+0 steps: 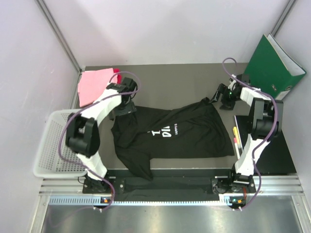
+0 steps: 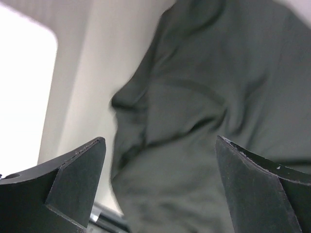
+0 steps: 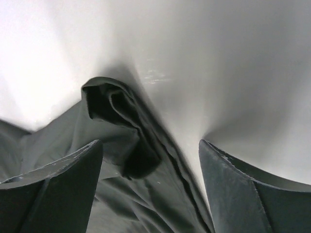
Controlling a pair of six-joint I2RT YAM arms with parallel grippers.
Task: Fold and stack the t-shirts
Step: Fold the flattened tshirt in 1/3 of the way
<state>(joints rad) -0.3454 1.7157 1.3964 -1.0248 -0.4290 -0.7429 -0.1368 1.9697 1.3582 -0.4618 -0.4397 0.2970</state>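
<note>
Top external view.

A: Starting at the near edge, where does the black t-shirt lie?

B: It lies rumpled on the middle of the desk. One corner trails toward the arm bases at the near left, and its long axis runs left to right. The white lettering faces up.

A: And which way does it lie from each set of fingers?

B: Both arms reach to the shirt's far edge. The left gripper sits over the far-left corner, with the cloth directly below and spreading right and nearer. The right gripper is just beyond the far-right corner, so the cloth lies to its left and nearer. Each arm is closest to its own corner.

A: What does the left wrist view show?

B: Its fingers are spread wide with nothing between them, and dark cloth fills the space beyond.

A: And the right wrist view?

B: Those fingers are also apart and pinch nothing. A bunched fold of the shirt's edge sits ahead in the gap, touching neither. A grip there would probably need a short advance and then a close.

A: And farthest back?

B: The light pink t-shirt rests at the far-left corner, with the darker pink-red t-shirt peeking out beside it. Both are well apart from the right arm.
</note>
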